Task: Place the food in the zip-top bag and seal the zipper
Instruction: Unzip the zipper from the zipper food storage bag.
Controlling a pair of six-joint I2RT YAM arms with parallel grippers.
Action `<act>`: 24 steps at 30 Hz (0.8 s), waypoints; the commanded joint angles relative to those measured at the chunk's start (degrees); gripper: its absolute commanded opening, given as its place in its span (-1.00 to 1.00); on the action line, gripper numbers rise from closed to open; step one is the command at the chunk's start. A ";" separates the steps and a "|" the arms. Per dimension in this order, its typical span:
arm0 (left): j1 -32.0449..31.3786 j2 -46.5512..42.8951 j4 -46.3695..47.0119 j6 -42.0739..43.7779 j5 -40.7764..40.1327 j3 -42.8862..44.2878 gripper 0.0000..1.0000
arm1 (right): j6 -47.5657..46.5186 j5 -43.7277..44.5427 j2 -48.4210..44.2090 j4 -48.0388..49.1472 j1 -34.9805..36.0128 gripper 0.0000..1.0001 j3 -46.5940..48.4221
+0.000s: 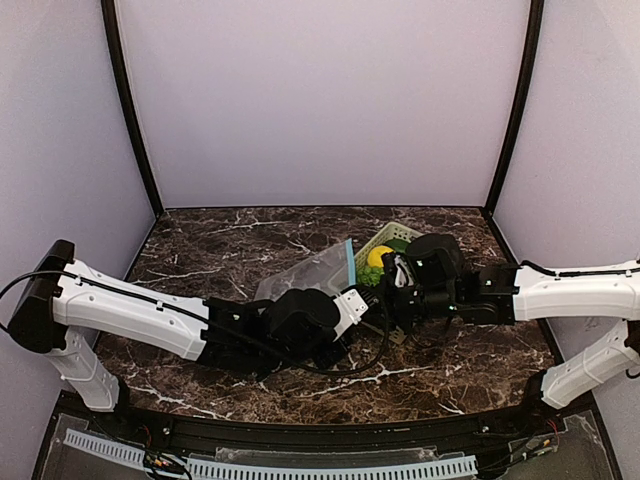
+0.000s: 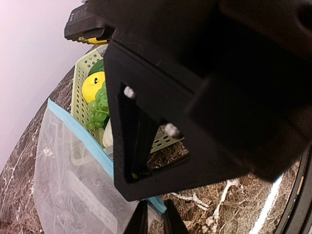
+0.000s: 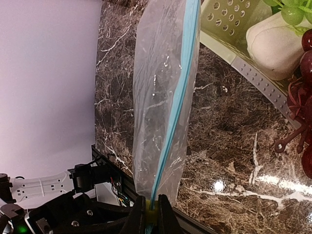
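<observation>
Can't read any writing on faint white label [image 2: 92, 195] of clear square plastic zip-top bag [image 2: 68, 161]. Found bag mid dark marble surface [image 1: 220, 250], just left of pale green lattice plastic basket [image 2: 78, 87], teal-blue zipper strip [image 3: 179, 97] toward basket. Gripping that strip with left pincer [image 2: 155, 222] and right pincer [image 3: 148, 219], left slightly open, right clenched. Spotted yellow toy lemon [image 2: 92, 87], green toy grapes [image 2: 97, 109], white toy bulb [image 3: 275, 46] inside basket.

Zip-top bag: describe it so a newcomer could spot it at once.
On the dark marble table, look beside the pale green basket. The zip-top bag there is a clear plastic pouch. It is the only see-through thing, with a teal-blue strip along its basket-side edge.
</observation>
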 commanded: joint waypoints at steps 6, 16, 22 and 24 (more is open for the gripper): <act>0.04 0.35 1.94 0.91 -4.33 1.56 -0.98 | 0.08 -1.52 0.51 2.00 0.61 -0.86 -0.17; -0.92 -0.28 1.98 0.70 -3.27 -0.41 -0.99 | 2.77 2.04 -0.69 1.92 0.37 -0.87 -0.71; -1.57 -0.58 1.86 -0.20 -3.18 -1.70 -0.99 | 3.72 2.50 -0.69 1.91 -0.66 -0.87 -1.33; -1.66 -0.74 1.82 -0.46 -3.10 -2.02 -0.99 | 4.00 2.60 -0.86 2.02 -0.96 -0.87 -1.72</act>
